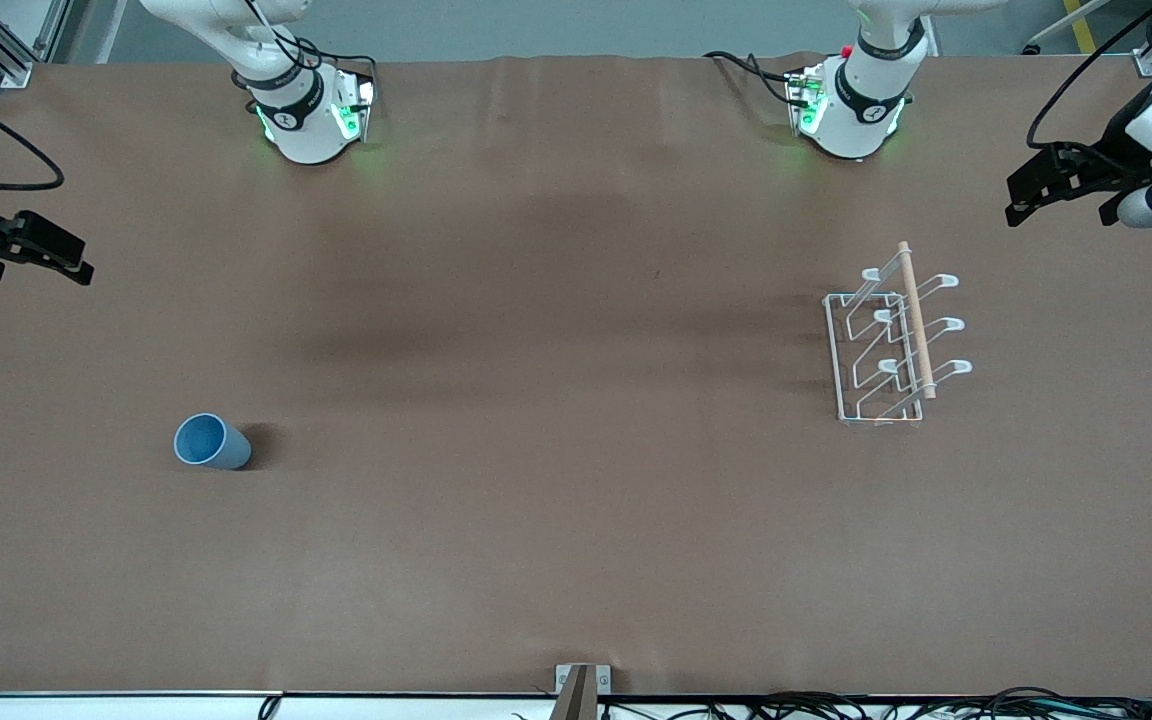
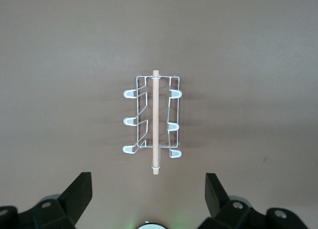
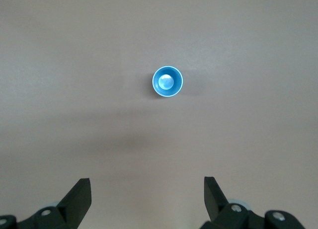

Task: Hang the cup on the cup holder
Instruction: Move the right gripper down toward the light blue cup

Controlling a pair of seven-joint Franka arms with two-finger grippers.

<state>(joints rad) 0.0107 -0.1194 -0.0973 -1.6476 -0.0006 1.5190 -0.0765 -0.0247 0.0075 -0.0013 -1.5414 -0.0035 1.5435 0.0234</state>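
Note:
The light-blue cup [image 1: 211, 441] stands upright with its mouth up on the brown table, toward the right arm's end; the right wrist view looks down into it [image 3: 167, 81]. The white wire cup holder [image 1: 891, 345] with its wooden rod on top stands toward the left arm's end, farther from the front camera than the cup; it shows whole in the left wrist view [image 2: 152, 122]. My right gripper [image 1: 36, 268] [image 3: 147, 189] is open and empty, high over the table's edge at its own end. My left gripper [image 1: 1056, 205] [image 2: 148, 189] is open and empty, high over the table's edge beside the cup holder.
The brown table cover [image 1: 556, 400] is bare between the cup and the cup holder. The arm bases [image 1: 311, 115] [image 1: 851, 105] stand along the table's edge farthest from the front camera. Cables lie along the table's edge nearest that camera [image 1: 836, 705].

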